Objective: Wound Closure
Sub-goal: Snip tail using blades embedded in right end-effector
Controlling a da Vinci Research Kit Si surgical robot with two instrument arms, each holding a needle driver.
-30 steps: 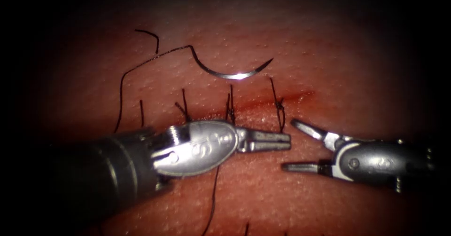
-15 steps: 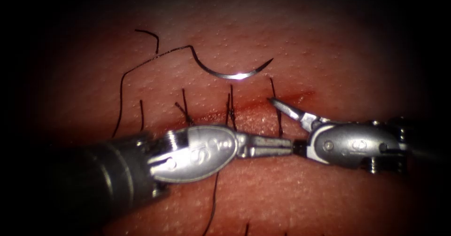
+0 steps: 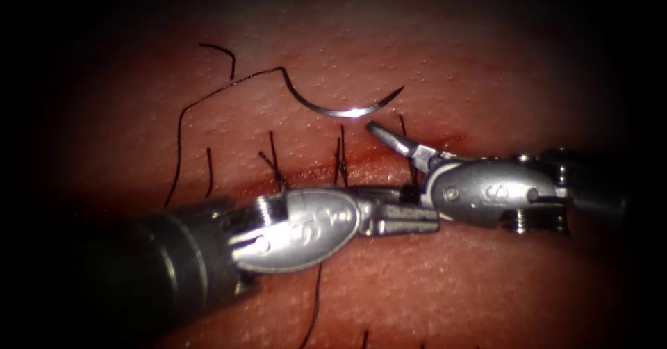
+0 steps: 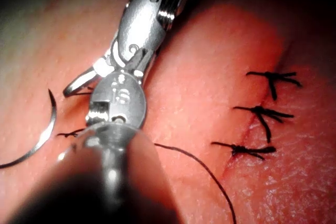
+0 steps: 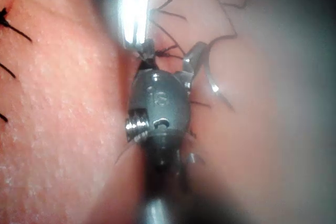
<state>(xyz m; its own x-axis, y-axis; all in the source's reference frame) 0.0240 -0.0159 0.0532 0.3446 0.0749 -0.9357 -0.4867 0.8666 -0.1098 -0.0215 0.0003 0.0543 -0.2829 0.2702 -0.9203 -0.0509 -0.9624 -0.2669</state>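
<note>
The curved needle (image 3: 340, 110) lies free on the tissue (image 3: 486, 279) just beyond the cut (image 3: 448, 142), held by neither tool and not in the tissue. Its thread (image 3: 179, 140) trails left and down. My left tool (image 3: 432, 221) reaches in from the lower left with jaws shut; I see nothing between them. The right tool (image 3: 379, 160) stands open astride the rightmost stitch (image 3: 403, 123). Its upper jaw points at the middle of the needle's curve and its lower jaw lies along the left tool. The needle (image 4: 39, 132) and the right tool (image 5: 168, 59) show in the wrist views too.
Tied stitches (image 3: 342, 156) with short upright ends cross the cut just beyond the left tool, seen also as stitches (image 4: 257, 113). Red fluid (image 3: 417, 147) marks the cut's right end. A loose thread (image 3: 316, 300) runs down from under the left tool.
The right tool has moved left and up, its open jaws now around the rightmost stitch against the left tool. The left tool shifted slightly right. The needle has not moved.
</note>
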